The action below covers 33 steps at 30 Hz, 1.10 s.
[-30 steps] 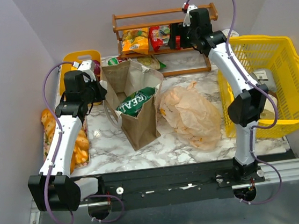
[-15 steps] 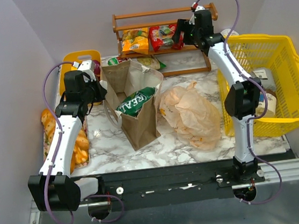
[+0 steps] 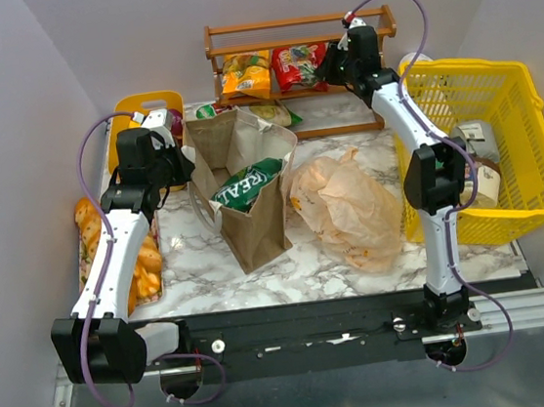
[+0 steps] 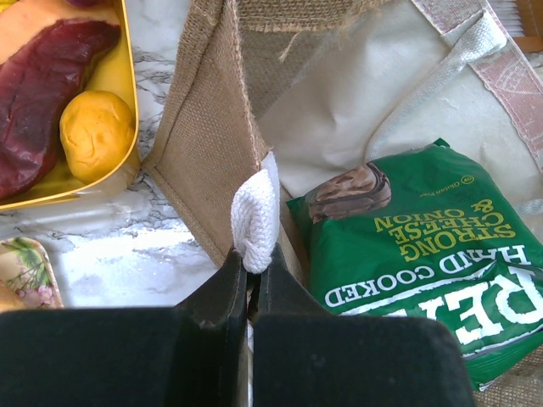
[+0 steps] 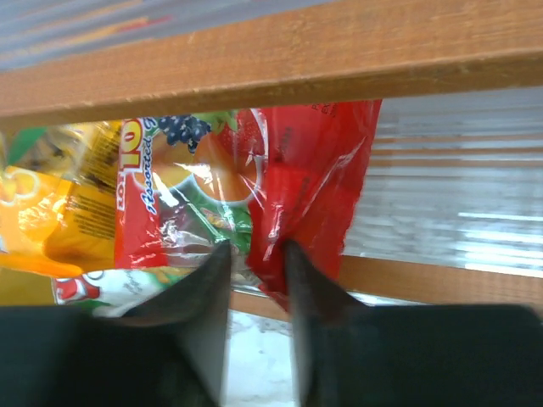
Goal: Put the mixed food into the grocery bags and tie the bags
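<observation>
Surface: the white marble surface (image 3: 200, 261) holds both bags.
Basket: the yellow plastic mesh basket (image 3: 533, 208) stands on the right.
Tote: the stiff tan jute tote (image 3: 256, 235) stands open in the middle.
Plastic bag: the thin peach-orange plastic bag (image 3: 351, 209) lies crumpled just right of the tote.
Shelf: the brown wooden shelf (image 3: 291, 24) stands at the back.
Green packet: the shiny dark green snack packet (image 3: 247, 185) lies inside the tote.
Red packet: the shiny red snack packet (image 5: 314, 186) sits on the shelf.
Left end effector: the left end effector (image 4: 252, 267) pinches the tote's white handle (image 4: 254, 216) tight.
Right end effector: the right end effector (image 5: 254, 248) has a finger on each side of the red packet's bottom edge. It is not squeezing yet.

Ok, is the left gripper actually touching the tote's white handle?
Touching. The left wrist view shows the left gripper shut on the white handle, a loop of it pinched between the fingers.
</observation>
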{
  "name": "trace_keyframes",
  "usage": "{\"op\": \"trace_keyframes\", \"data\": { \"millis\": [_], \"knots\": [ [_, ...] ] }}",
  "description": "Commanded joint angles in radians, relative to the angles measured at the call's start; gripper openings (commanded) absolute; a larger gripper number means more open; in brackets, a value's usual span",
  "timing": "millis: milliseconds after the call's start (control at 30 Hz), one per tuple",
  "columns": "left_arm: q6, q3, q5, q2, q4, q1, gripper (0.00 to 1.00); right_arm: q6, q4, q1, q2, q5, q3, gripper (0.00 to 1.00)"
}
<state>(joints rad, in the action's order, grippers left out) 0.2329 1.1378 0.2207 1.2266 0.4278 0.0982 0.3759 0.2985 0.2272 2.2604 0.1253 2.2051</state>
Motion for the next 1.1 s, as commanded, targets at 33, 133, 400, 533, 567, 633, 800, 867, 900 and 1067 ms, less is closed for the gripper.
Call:
{"op": "trace_keyframes", "data": {
  "millis": [33, 133, 400, 533, 567, 633, 800, 867, 900, 1067],
  "knots": [
    [0.002, 0.005, 0.003, -0.029, -0.040, -0.005, 0.00, -0.017, -0.058, -0.005, -0.025, -0.006, -0.056, 0.16],
    [0.000, 0.005, -0.003, -0.038, -0.040, -0.005, 0.00, -0.025, -0.073, -0.003, -0.065, 0.016, -0.094, 0.01],
    [0.002, 0.005, 0.000, -0.039, -0.041, -0.005, 0.00, -0.061, -0.229, 0.027, -0.332, 0.079, -0.399, 0.01],
    [-0.001, 0.004, -0.009, -0.041, -0.041, -0.005, 0.00, -0.088, -0.240, 0.035, -0.436, 0.092, -0.484, 0.01],
    [-0.001, 0.004, -0.009, -0.041, -0.040, -0.005, 0.00, -0.095, -0.242, 0.035, -0.458, 0.096, -0.499, 0.01],
    [-0.004, 0.005, -0.015, -0.035, -0.038, -0.005, 0.00, -0.103, -0.249, 0.037, -0.522, 0.099, -0.542, 0.01],
    [-0.003, 0.007, -0.018, -0.029, -0.032, -0.005, 0.00, -0.120, -0.249, 0.043, -0.640, 0.105, -0.616, 0.01],
    [-0.004, 0.008, -0.021, -0.032, -0.032, -0.005, 0.00, -0.127, -0.248, 0.050, -0.692, 0.111, -0.645, 0.01],
    [-0.004, 0.007, -0.021, -0.032, -0.034, -0.005, 0.00, -0.130, -0.245, 0.052, -0.711, 0.111, -0.657, 0.01],
    [-0.004, 0.007, -0.021, -0.033, -0.032, -0.005, 0.00, -0.173, -0.275, 0.116, -0.837, 0.063, -0.716, 0.01]
  ]
}}
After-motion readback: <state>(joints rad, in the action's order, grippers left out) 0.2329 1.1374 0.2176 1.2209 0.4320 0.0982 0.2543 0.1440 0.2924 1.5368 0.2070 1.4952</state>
